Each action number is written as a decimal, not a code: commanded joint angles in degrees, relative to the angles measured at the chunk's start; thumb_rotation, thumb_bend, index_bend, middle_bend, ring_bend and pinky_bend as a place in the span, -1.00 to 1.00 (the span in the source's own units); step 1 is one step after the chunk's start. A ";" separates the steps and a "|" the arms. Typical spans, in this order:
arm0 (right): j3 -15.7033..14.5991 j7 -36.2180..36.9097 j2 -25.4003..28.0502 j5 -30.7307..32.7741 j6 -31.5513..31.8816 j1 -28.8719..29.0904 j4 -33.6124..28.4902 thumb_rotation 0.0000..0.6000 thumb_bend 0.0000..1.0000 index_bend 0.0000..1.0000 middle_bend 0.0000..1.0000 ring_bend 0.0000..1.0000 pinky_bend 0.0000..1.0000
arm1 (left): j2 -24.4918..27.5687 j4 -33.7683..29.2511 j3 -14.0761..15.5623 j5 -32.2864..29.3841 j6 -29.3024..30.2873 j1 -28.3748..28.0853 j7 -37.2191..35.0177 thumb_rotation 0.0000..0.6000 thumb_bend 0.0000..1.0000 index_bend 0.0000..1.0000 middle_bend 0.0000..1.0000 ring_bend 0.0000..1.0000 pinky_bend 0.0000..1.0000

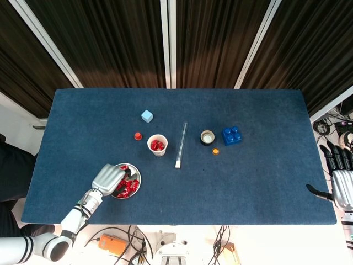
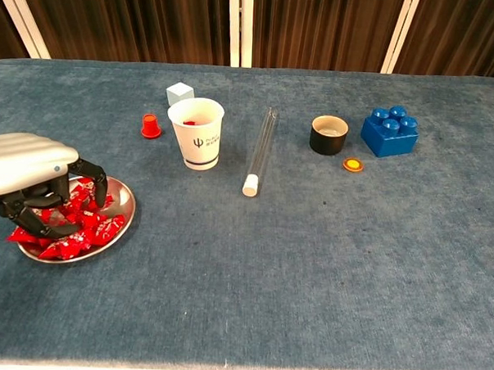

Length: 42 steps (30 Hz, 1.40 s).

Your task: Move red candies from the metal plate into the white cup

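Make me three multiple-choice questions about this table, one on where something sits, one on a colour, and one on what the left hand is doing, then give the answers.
1. Where does the clear tube lie?
A. Between the white cup and the black cup
B. On the metal plate
C. On top of the blue brick

2. What colour is the small cap just beside the white cup?
A. Green
B. Red
C. White

3. What is the left hand doing?
A. Hanging off the table edge
B. Holding the white cup
C. Reaching, fingers curled, into the red candies on the plate

Answers: 1 A, the tube lies between the two cups. 2 B, the cap shows red in both views. 3 C, the chest view shows the fingertips down among the candies; whether one is held cannot be told.
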 commanded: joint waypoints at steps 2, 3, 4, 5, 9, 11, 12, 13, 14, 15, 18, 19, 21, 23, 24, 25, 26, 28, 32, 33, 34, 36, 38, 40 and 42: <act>0.06 0.04 0.07 0.15 0.04 -0.04 -0.02 1.00 -0.66 -1.00 -1.00 -1.00 -1.00 | -0.33 0.42 -0.32 -0.21 -0.63 -0.16 0.09 1.00 -0.45 -0.11 0.91 0.73 0.75; 0.08 0.03 0.11 0.18 0.05 -0.04 -0.05 1.00 -0.66 -1.00 -1.00 -1.00 -1.00 | -0.41 0.48 -0.40 -0.25 -0.79 -0.17 0.10 1.00 -0.45 -0.10 0.91 0.73 0.75; 0.09 0.03 0.12 0.20 0.07 -0.05 -0.05 1.00 -0.66 -1.00 -1.00 -1.00 -1.00 | -0.49 0.55 -0.43 -0.30 -0.95 -0.18 0.08 1.00 -0.44 -0.08 0.91 0.73 0.75; 0.10 0.03 0.11 0.20 0.07 -0.04 -0.05 1.00 -0.65 -1.00 -1.00 -1.00 -1.00 | -0.55 0.62 -0.46 -0.39 -1.15 -0.21 0.10 1.00 -0.44 -0.07 0.91 0.73 0.75; 0.12 0.06 0.00 0.44 -0.24 0.07 0.04 1.00 -0.65 -1.00 -1.00 -1.00 -1.00 | -1.04 1.17 -0.63 -0.70 -1.82 -0.23 0.01 1.00 -0.40 -0.01 0.91 0.73 0.75; 0.14 0.05 -0.04 0.46 -0.36 0.15 0.05 1.00 -0.65 -1.00 -1.00 -1.00 -1.00 | -1.24 1.51 -0.73 -0.97 -2.11 -0.23 -0.05 1.00 -0.38 0.01 0.91 0.73 0.75; 0.14 0.06 -0.04 0.43 -0.36 0.16 0.04 1.00 -0.65 -1.00 -1.00 -1.00 -1.00 | -1.35 1.71 -0.81 -1.10 -2.20 -0.20 -0.11 1.00 -0.36 0.02 0.91 0.73 0.75; 0.15 0.07 -0.02 0.41 -0.30 0.15 0.02 1.00 -0.65 -1.00 -1.00 -1.00 -1.00 | -1.38 1.79 -0.87 -1.17 -2.24 -0.16 -0.20 1.00 -0.33 0.04 0.91 0.73 0.75; 0.17 0.05 -0.01 0.40 -0.26 0.15 0.00 1.00 -0.65 -1.00 -1.00 -1.00 -1.00 | -1.34 1.80 -0.93 -1.19 -2.24 -0.10 -0.35 1.00 -0.29 0.06 0.91 0.73 0.75; 0.17 0.02 0.00 0.40 -0.25 0.14 -0.01 1.00 -0.66 -1.00 -1.00 -1.00 -1.00 | -1.23 1.66 -1.01 -1.09 -2.14 -0.04 -0.52 1.00 -0.27 0.07 0.91 0.73 0.75; 0.17 0.03 0.03 0.38 -0.19 0.12 -0.02 1.00 -0.66 -1.00 -1.00 -1.00 -1.00 | -0.41 0.44 -1.35 -0.02 -1.14 0.27 -1.24 1.00 -0.22 0.09 0.91 0.73 0.75; 0.17 0.09 0.02 0.37 -0.18 0.12 0.00 1.00 -0.65 -1.00 -1.00 -1.00 -1.00 | -0.13 -0.07 -1.58 0.52 -0.55 0.39 -1.50 1.00 -0.22 0.09 0.91 0.73 0.75; 0.15 0.34 -0.04 0.33 -0.15 0.10 0.12 1.00 -0.65 -1.00 -1.00 -1.00 -1.00 | 0.53 -1.37 -2.26 1.75 0.74 0.55 -2.14 1.00 -0.22 0.10 0.91 0.73 0.75; 0.11 0.76 -0.06 0.29 -0.13 0.05 0.31 1.00 -0.65 -1.00 -1.00 -1.00 -1.00 | 0.97 -2.57 -3.43 2.52 1.52 0.36 -3.08 1.00 -0.23 0.09 0.91 0.73 0.75; 0.10 0.90 -0.06 0.29 -0.09 0.01 0.41 1.00 -0.66 -1.00 -1.00 -1.00 -1.00 | 1.16 -3.05 -4.08 2.58 1.59 0.12 -3.46 1.00 -0.23 0.09 0.91 0.73 0.75; 0.09 1.02 -0.07 0.29 -0.06 -0.01 0.51 1.00 -0.65 -1.00 -1.00 -1.00 -1.00 | 1.29 -3.46 -4.84 2.64 1.67 -0.21 -3.70 1.00 -0.23 0.09 0.91 0.73 0.75; 0.09 1.15 -0.05 0.30 0.02 -0.07 0.63 1.00 -0.65 -1.00 -1.00 -1.00 -1.00 | 1.45 -3.96 -5.91 2.64 1.70 -0.79 -3.67 1.00 -0.23 0.09 0.91 0.73 0.75; 0.08 1.28 0.00 0.32 0.06 -0.13 0.74 1.00 -0.65 -1.00 -1.00 -1.00 -1.00 | 1.62 -4.89 -7.68 2.25 1.44 -1.92 -3.19 1.00 -0.23 0.09 0.91 0.73 0.75; -0.05 1.93 0.13 -0.04 0.23 -0.23 0.82 1.00 -0.66 -1.00 -1.00 -1.00 -1.00 | 1.07 -6.39 -12.42 -0.29 -0.88 -5.72 -2.37 1.00 -0.23 0.09 0.91 0.74 0.75; -0.11 2.14 0.12 -0.16 0.28 -0.26 0.88 1.00 -0.65 -1.00 -1.00 -1.00 -1.00 | 0.81 -6.45 -13.54 -1.25 -1.61 -6.67 -2.35 1.00 -0.24 0.09 0.91 0.74 0.75; -0.18 2.36 0.11 -0.26 0.30 -0.31 0.95 1.00 -0.66 -1.00 -1.00 -1.00 -1.00 | 0.55 -6.41 -14.58 -2.32 -2.39 -7.65 -2.27 1.00 -0.24 0.09 0.91 0.74 0.75; -0.38 2.93 0.10 -0.43 0.29 -0.42 1.15 1.00 -0.65 -1.00 -1.00 -1.00 -1.00 | -0.14 -6.11 -16.81 -4.90 -3.90 -9.88 -1.77 1.00 -0.24 0.10 0.91 0.74 0.75; -0.47 3.33 0.12 -0.36 0.39 -0.60 1.40 1.00 -0.66 -1.00 -1.00 -1.00 -1.00 | -0.96 -5.41 -18.40 -7.29 -4.85 -11.95 -0.47 1.00 -0.24 0.09 0.91 0.74 0.75; -0.47 3.61 0.14 -0.20 0.53 -0.77 1.61 1.00 -0.65 -1.00 -1.00 -1.00 -1.00 | -1.73 -4.62 -19.46 -9.71 -5.59 -13.62 0.67 1.00 -0.24 0.09 0.91 0.74 0.75; -0.45 3.89 0.17 -0.06 0.65 -0.93 1.84 1.00 -0.65 -1.00 -1.00 -1.00 -1.00 | -2.60 -3.28 -20.40 -13.04 -6.45 -15.46 1.89 1.00 -0.25 0.10 0.91 0.74 0.75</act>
